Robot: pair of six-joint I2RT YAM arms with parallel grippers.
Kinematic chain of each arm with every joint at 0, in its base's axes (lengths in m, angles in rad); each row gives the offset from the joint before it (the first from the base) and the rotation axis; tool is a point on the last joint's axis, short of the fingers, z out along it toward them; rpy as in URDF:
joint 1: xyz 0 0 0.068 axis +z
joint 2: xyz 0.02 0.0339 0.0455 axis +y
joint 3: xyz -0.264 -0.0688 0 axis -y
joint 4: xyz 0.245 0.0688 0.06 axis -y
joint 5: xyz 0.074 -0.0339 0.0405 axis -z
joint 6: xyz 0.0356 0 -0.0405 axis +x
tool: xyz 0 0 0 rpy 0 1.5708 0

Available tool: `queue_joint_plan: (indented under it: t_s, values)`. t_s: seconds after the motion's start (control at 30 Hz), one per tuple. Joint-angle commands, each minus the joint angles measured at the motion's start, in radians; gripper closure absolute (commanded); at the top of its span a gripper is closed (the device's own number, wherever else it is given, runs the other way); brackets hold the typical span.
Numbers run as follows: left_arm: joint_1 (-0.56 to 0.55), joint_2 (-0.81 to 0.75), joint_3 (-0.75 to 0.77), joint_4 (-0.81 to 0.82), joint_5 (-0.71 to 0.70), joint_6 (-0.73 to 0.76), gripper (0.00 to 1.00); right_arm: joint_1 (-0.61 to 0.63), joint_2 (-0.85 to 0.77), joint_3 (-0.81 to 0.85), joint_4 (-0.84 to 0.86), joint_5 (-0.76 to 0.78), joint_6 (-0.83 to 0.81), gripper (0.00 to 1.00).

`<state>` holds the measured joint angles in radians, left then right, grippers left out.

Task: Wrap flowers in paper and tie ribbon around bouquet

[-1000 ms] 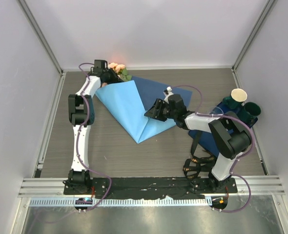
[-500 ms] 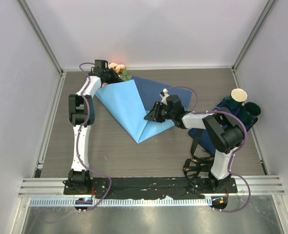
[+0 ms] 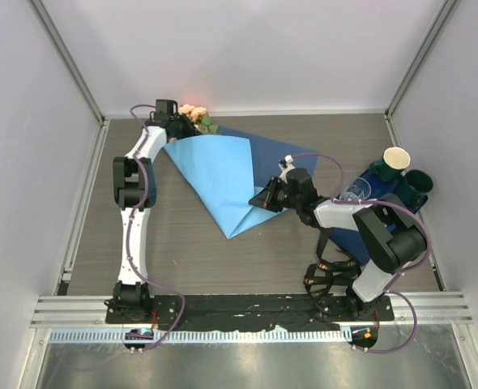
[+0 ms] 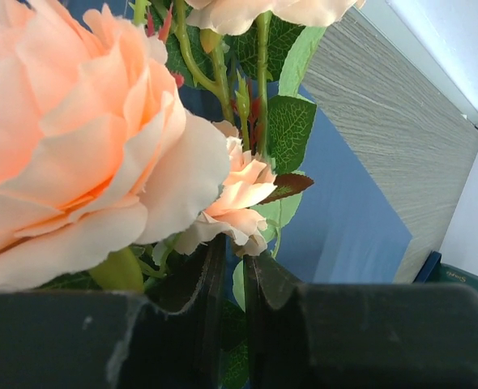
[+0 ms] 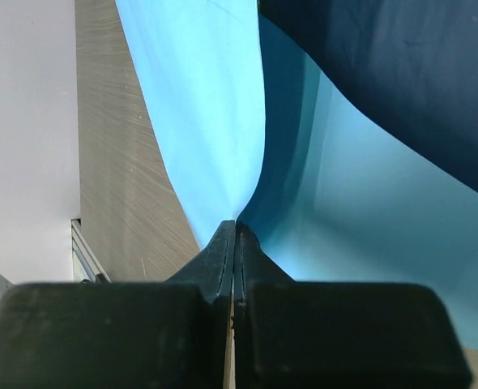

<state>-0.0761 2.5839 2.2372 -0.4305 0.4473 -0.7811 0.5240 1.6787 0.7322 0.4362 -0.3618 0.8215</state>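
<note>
Since a second ago the right gripper (image 3: 266, 197) has shifted toward the arm bases over the paper (image 3: 223, 174), and its jaws have gone from part-open to fully closed. The light blue flap has swung wider with it.

The right fingers (image 5: 221, 255) are pinching a fold of the paper between their tips. In the right wrist view the sheet is rising away from them, light sky blue on both sides of the crease, with the darker blue face hanging over at the upper right.

The left fingers (image 4: 205, 300) are standing narrow, with only a thin gap between them, and are clamping green stem and leaf of the flowers (image 4: 77, 138). The left gripper (image 3: 177, 128) is sitting at the paper's far left corner.

The flowers are showing full-petalled, pale peach-pink blooms and toothed green leaves. They are lying at that same far left corner, their blooms sticking out past the paper's edge.

The paper is lying on the table (image 3: 182, 243) in a cone-like fold. Its point is facing the arm bases, its wide end is lying far, and its darker face is showing along the right side.

The ribbon (image 3: 324, 274) is lying in a black tangle well apart from the paper, off its near right. A navy mat (image 3: 342, 239) carrying cups (image 3: 396, 159) is lying to the paper's right. Bare table is lying to the left of the paper and on its near side. On the far side the back wall is standing close behind the blooms.
</note>
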Motion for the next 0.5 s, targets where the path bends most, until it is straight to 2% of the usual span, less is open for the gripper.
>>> queue_joint_plan:
  t_s: [0.0, 0.3, 0.37, 0.47]
  values:
    - [0.013, -0.019, 0.01, -0.008, -0.002, 0.013, 0.82, 0.01, -0.04, -0.049, 0.045, 0.063, 0.028, 1.0]
    - [0.016, 0.004, 0.082, -0.053, 0.005, 0.025, 0.8, 0.008, 0.016, -0.115, 0.125, 0.072, 0.041, 1.0]
    - [0.022, 0.009, 0.125, -0.079, 0.017, 0.032, 0.76, 0.008, 0.019, -0.12, 0.128, 0.078, 0.033, 1.0]
    - [0.033, -0.002, 0.179, -0.111, 0.062, 0.023, 0.64, 0.008, 0.026, -0.122, 0.128, 0.08, 0.025, 1.0]
